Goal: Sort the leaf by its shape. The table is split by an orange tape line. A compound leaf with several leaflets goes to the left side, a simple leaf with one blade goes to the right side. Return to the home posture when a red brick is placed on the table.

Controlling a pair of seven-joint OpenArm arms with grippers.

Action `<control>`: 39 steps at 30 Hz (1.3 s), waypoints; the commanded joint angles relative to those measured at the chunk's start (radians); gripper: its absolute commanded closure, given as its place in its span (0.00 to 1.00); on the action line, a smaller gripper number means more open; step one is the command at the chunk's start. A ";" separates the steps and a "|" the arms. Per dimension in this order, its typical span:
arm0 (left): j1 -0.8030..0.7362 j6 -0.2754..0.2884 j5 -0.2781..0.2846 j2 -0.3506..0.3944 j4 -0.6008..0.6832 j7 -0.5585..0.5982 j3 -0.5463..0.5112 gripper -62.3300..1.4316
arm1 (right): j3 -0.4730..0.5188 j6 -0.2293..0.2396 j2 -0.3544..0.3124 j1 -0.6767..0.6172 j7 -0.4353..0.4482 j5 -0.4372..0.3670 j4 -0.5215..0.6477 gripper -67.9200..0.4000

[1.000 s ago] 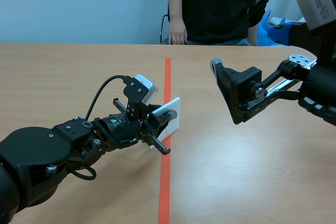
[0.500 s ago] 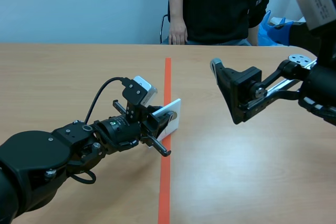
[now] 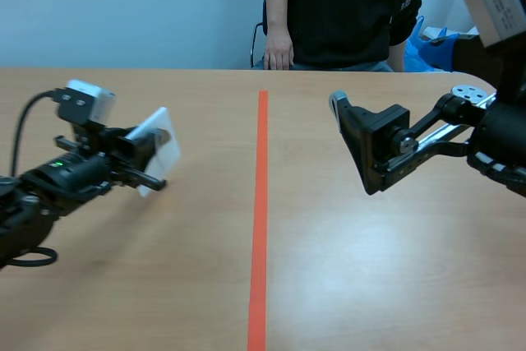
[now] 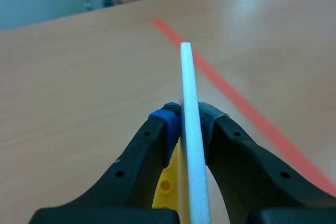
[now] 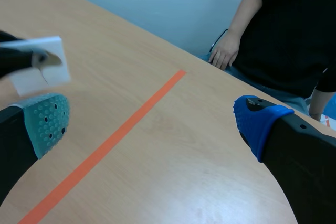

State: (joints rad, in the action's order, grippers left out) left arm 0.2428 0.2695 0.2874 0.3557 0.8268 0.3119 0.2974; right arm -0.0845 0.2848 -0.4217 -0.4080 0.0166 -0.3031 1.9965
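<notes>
Where orange tape (image 3: 261,203) ends, person (image 3: 345,6) sits; table (image 3: 386,277) wooden.

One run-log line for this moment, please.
left gripper: shut on white card, left of tape line | right gripper: open, empty, right of line

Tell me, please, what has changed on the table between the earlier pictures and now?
The left gripper, shut on the thin white card throughout, carried it from the orange tape line over to the table's left side. Nothing was let go. The right gripper stayed raised and open, and the person in black kept still.
</notes>
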 commanded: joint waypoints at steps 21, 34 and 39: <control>-0.132 -0.126 0.027 0.177 -0.063 0.002 -0.333 0.91 | 0.012 0.000 -0.005 0.009 0.012 -0.011 0.025 0.04; -0.132 -0.171 0.092 0.176 -0.184 0.014 -0.399 0.91 | 0.012 0.000 -0.005 0.009 0.015 -0.011 0.025 0.04; -0.132 -0.181 0.092 0.171 -0.185 0.013 -0.399 0.86 | 0.012 0.000 -0.005 0.009 0.015 -0.011 0.025 0.04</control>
State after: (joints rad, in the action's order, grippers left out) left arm 0.0998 0.0963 0.3691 0.5186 0.6231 0.3077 -0.0914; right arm -0.0845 0.2848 -0.4213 -0.4080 0.0170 -0.3031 1.9965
